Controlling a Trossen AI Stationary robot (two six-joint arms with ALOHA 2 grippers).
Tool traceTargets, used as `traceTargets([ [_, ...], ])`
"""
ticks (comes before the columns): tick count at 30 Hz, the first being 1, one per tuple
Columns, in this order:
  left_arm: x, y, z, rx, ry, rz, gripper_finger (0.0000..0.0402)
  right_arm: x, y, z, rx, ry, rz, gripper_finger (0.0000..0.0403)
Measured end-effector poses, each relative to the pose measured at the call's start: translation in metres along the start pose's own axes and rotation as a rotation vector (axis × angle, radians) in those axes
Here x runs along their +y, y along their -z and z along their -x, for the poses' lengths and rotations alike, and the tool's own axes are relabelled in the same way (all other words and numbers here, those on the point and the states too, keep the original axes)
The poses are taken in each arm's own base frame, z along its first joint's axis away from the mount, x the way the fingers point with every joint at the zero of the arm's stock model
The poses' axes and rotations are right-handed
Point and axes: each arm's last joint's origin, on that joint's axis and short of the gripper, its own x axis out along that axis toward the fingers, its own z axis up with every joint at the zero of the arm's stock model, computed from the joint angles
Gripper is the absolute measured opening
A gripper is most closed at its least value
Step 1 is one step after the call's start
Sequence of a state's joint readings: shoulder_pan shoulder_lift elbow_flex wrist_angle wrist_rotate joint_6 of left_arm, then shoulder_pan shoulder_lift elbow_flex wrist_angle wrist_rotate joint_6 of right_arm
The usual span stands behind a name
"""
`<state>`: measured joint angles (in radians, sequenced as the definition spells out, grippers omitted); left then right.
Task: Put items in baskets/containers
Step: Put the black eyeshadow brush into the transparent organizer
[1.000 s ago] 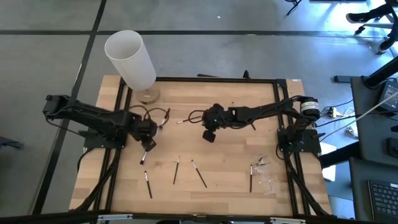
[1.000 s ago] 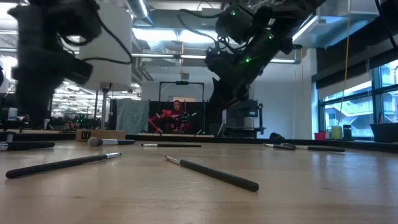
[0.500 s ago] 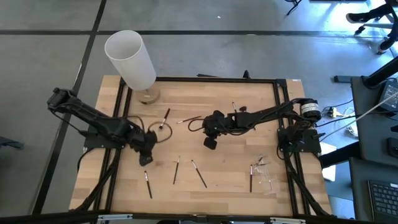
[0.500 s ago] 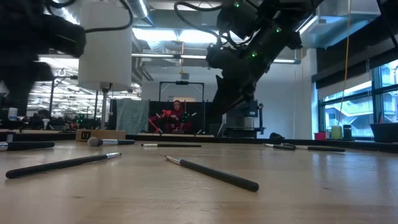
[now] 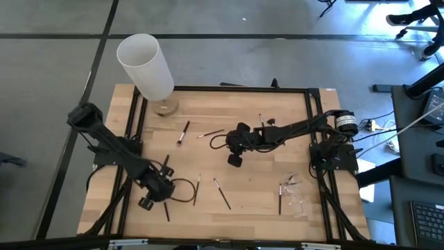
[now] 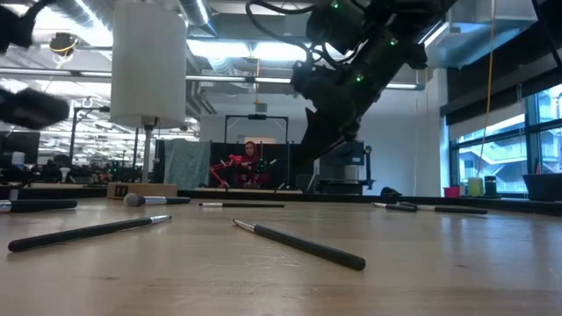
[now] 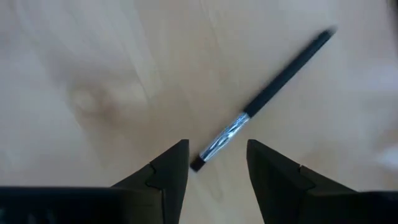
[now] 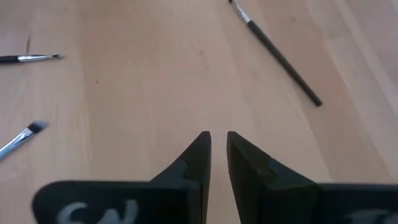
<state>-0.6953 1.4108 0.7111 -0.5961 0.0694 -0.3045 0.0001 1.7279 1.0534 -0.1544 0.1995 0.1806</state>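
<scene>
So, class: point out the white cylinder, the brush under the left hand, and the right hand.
white cylinder (image 5: 146, 66), high view, its side wall.
brush (image 7: 264, 99), left wrist view, its dark handle.
right hand (image 8: 217, 144), right wrist view, between its fingertips.

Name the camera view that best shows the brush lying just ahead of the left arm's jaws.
The left wrist view: the brush, with its dark handle and silver ferrule, lies in full on bare wood, one end just ahead of the left gripper, whose jaws stand open and empty. The high view shows that brush as a thin sliver. The low and right wrist views don't identify it.
</scene>
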Motion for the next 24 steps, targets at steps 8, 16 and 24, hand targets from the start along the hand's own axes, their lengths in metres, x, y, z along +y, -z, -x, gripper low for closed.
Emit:
traceTargets([
  [8, -0.001, 0.001, -0.024, 0.115, -0.013, -0.113, 0.0123, -0.007, -0.001, -0.001, 0.0, 0.016, -0.017, 0.0053],
  [16, 0.0, 0.001, -0.028, 0.128, -0.035, -0.189, 0.0084, -0.005, 0.001, -0.001, 0.017, 0.011, -0.045, 0.0053],
  [24, 0.003, -0.001, -0.029, 0.107, -0.079, -0.206, 0.0032, 0.003, 0.007, 0.001, 0.054, 0.04, -0.082, 0.0053],
])
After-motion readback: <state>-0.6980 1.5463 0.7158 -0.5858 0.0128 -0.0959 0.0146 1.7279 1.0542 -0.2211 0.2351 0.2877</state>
